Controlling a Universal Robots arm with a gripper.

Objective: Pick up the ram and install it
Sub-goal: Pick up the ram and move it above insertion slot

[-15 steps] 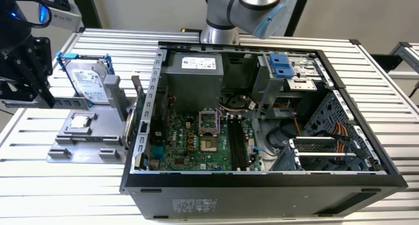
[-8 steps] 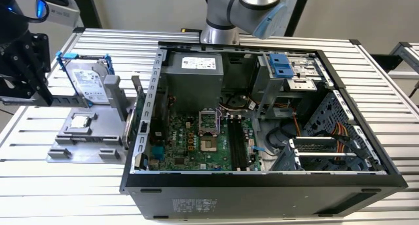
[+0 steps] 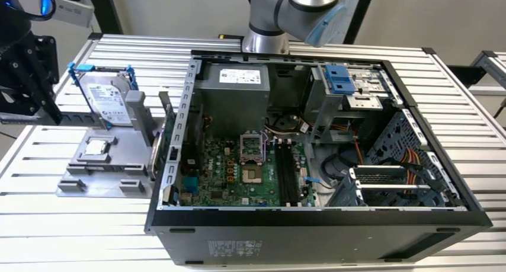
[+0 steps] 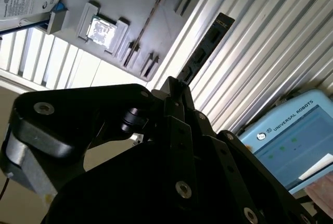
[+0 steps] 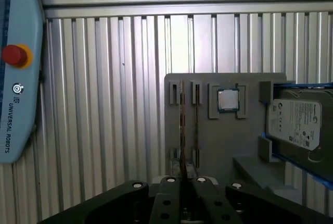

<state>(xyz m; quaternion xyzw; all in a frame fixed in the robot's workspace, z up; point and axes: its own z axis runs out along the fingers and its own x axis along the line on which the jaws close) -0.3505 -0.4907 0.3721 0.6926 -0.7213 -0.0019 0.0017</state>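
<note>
The hand [image 4: 176, 86], made of black metal links with bare screw heads, has its two fingers pressed together on the middle of the ram [image 4: 208, 47]. The ram is a thin, flat, dark strip with small square chips along its face. In the second wrist view one end of it sticks straight out from the fingertips over the ribbed slats of the counter [image 3: 95, 224]. In the first wrist view it is seen edge-on as a fine brownish line rising from between the fingers.

In the exterior view the hand hangs at the exterior view's left, well apart from the open computer case [image 3: 316, 242], so the ram is in the air and not in the machine. The case is a black sheet-metal box lying on its side. Inside it is a green motherboard [image 3: 229, 177] with long black slots [image 3: 286, 177] beside the square processor socket, and a plain grey metal power supply [image 3: 233, 94] behind them.

Just beside the case lies a matt grey plastic holder [image 3: 87, 183] with moulded pockets and narrow grooves. A small square silver chip [image 3: 96, 146] sits flat in one pocket. A silver hard drive [image 3: 106, 103] in a blue frame stands tilted at the back of the holder.

A pale blue and grey control tablet [image 5: 13, 78] with a round red button rests on the slats
</note>
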